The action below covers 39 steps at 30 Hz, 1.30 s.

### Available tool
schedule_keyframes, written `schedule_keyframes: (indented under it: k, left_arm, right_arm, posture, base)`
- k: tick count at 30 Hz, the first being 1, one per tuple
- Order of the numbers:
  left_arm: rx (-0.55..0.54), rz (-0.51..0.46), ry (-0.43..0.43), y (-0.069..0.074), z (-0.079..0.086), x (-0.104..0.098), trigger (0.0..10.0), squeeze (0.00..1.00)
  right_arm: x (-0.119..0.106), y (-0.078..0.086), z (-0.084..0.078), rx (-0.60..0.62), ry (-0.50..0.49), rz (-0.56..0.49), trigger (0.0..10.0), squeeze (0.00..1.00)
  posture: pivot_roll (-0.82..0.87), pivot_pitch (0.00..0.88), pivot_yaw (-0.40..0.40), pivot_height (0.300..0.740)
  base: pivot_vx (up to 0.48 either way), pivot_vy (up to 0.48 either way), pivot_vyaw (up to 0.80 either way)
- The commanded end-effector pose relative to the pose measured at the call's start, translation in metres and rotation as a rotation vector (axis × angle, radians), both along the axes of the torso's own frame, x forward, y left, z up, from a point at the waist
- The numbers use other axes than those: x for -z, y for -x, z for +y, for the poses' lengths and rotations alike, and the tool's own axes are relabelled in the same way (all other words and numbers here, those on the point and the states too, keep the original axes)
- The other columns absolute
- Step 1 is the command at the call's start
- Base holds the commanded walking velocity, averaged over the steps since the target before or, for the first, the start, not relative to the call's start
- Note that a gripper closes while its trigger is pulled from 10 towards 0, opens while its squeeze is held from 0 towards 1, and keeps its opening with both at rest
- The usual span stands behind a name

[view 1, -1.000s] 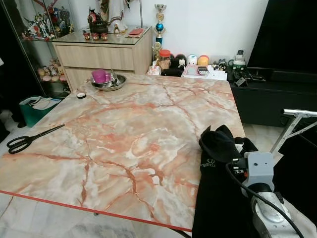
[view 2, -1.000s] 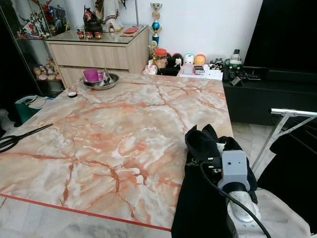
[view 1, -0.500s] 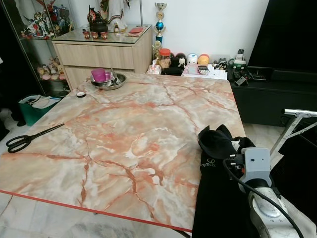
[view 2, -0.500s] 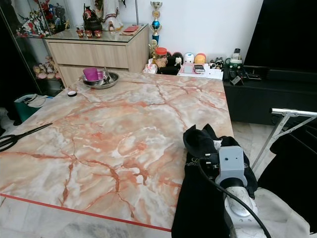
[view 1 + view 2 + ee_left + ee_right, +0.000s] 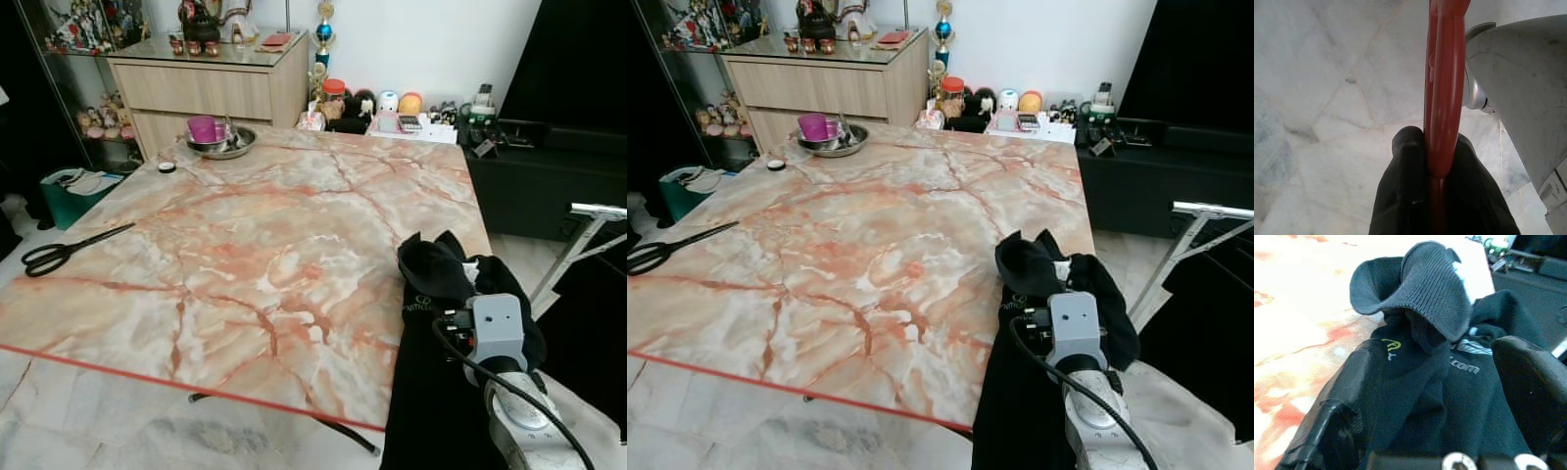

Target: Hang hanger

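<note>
Right end effector [image 5: 1435, 396]: at the near right corner of the worktop [image 5: 255, 245], fingers spread to either side of a bunched black garment [image 5: 441, 279], with cloth between them; whether they press the cloth cannot be told. The silver right arm [image 5: 514, 411] rises from the near right with a grey wrist block [image 5: 497, 328] and a black cable.

Black garment: heaped on the worktop's right edge and draped down over it toward the floor; ribbed collar turned up, small pale lettering on the fabric.

Left end effector [image 5: 1437, 166]: closed on a red hanger [image 5: 1444, 83], which runs between the two black fingers [image 5: 1400, 196] and out past their tips, above pale marble floor tiles [image 5: 1327, 98]. A grey curved robot part [image 5: 1523, 98] sits beside it.

Worktop: large, marbled in pink, orange and white, with a red near edge.

Black scissors [image 5: 64, 253]: lying flat near the left edge.

Metal bowl [image 5: 223, 147]: far left corner, holding a purple cup [image 5: 203, 128]. A small dark round item [image 5: 168, 167] lies just beside it.

Wooden drawer cabinet [image 5: 211, 88]: beyond the far left, figurines on top.

Row of small jars and toys [image 5: 382, 106]: beyond the far edge, against a white wall.

Low black cabinet [image 5: 549, 176]: far right.

White metal rack bar [image 5: 598, 211]: right, well apart from the worktop.
</note>
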<state>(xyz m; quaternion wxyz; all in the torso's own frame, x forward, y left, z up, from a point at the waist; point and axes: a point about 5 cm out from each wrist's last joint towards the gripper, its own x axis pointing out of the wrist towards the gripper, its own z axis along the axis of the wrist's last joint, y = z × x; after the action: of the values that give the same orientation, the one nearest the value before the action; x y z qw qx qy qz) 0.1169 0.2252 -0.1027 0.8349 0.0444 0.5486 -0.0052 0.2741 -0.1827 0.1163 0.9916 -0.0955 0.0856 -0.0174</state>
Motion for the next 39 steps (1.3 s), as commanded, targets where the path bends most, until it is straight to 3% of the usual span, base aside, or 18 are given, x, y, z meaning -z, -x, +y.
schedule_keyframes:
  k: [1,8,20,35,39]
  left_arm:
    - [0.004,0.028,0.024,0.006,-0.007,0.003,10.0,0.00]
    - [0.005,0.028,0.025,0.006,-0.007,0.003,10.0,0.00]
    - [0.004,0.026,0.026,0.006,-0.008,0.003,10.0,0.00]
    - [-0.020,0.013,0.024,0.005,-0.008,0.003,10.0,0.00]
    - [0.023,0.018,0.006,0.004,-0.007,0.003,10.0,0.00]
  right_arm:
    - [-0.004,-0.001,0.000,-0.002,-0.008,-0.021,10.0,0.00]
    - [-0.013,-0.006,-0.003,0.041,-0.014,-0.091,10.0,0.00]
    - [-0.013,-0.009,-0.009,0.098,-0.060,-0.117,10.0,0.00]
    - [0.024,0.003,-0.036,0.271,-0.149,-0.014,10.0,0.00]
    - [0.033,0.006,-0.047,0.345,-0.192,0.003,10.0,0.00]
  posture:
    - [0.09,0.021,-0.034,0.740]
    - [0.09,0.022,-0.034,0.740]
    - [0.09,0.021,-0.036,0.740]
    - [0.09,0.022,-0.038,0.740]
    - [0.09,0.023,-0.037,0.740]
  base:
    - [-0.244,0.000,0.00]
    - [-0.241,0.000,0.00]
    - [-0.182,0.000,0.00]
    - [-0.081,0.000,0.00]
    - [0.000,0.000,0.00]
